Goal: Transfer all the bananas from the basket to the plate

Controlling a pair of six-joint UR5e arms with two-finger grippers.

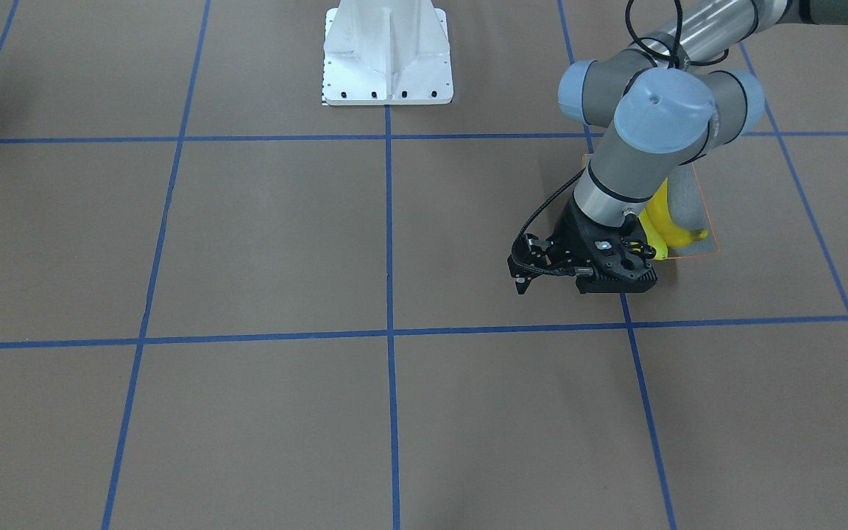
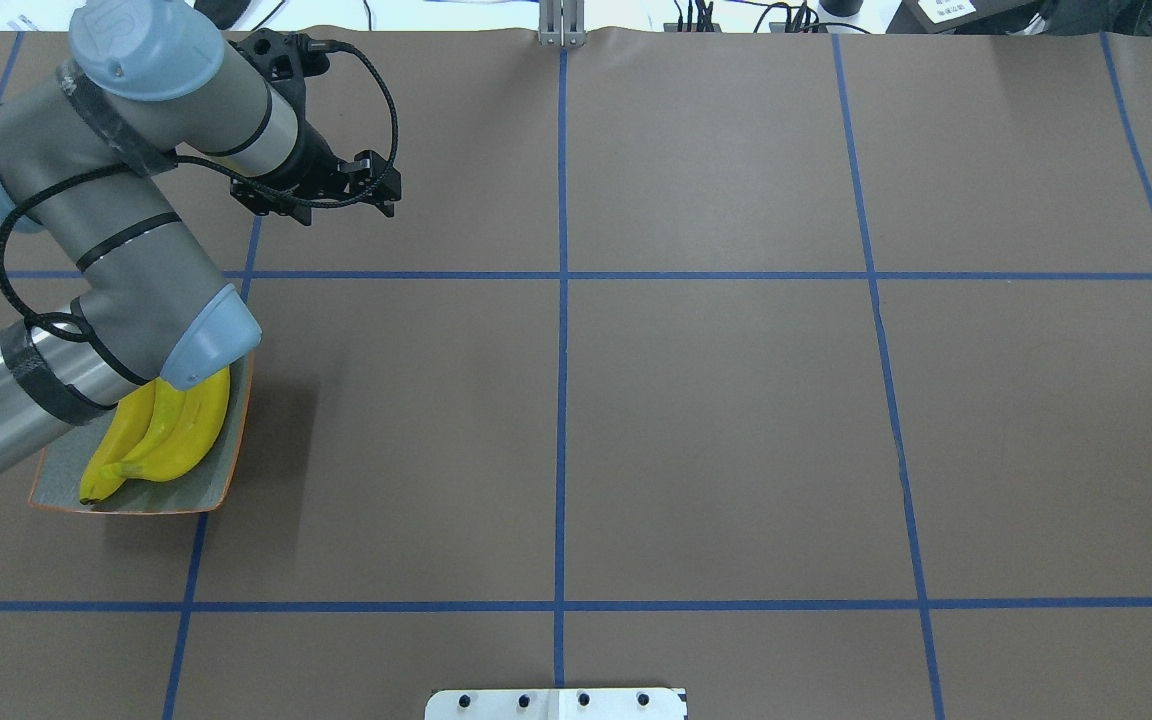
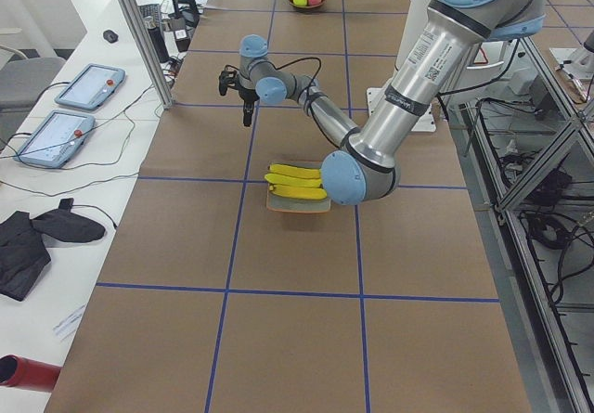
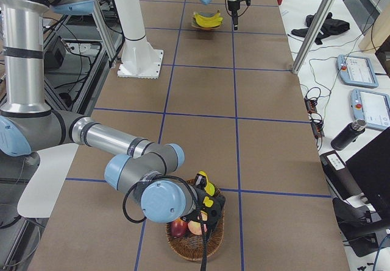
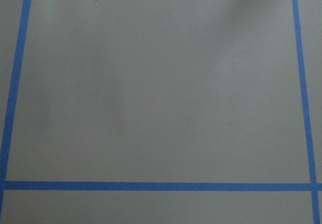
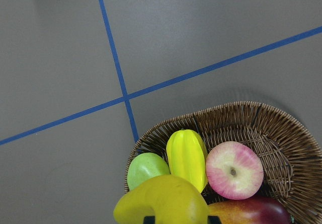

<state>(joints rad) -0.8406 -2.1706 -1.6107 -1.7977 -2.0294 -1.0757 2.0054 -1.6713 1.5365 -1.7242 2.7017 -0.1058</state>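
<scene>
Right wrist-mounted view: right end effector [image 4: 210, 205] closed on one banana [image 6: 161, 204], bottom centre, above basket [image 6: 261, 128]. Other bananas [image 2: 161, 430] lie on plate [image 2: 219, 468], overhead lower left; left end effector [image 2: 321, 195] is wide open.

plate [image 2: 221, 482]: on the table [image 2: 736, 400], at the robot's left side.
bananas [image 2: 171, 435]: on the plate, side by side, touching.
basket [image 6: 271, 133]: at the table's right end, well apart from the plate; fruit [image 6: 234, 170] inside.
single banana [image 6: 166, 204]: over the fruit in the basket.
</scene>
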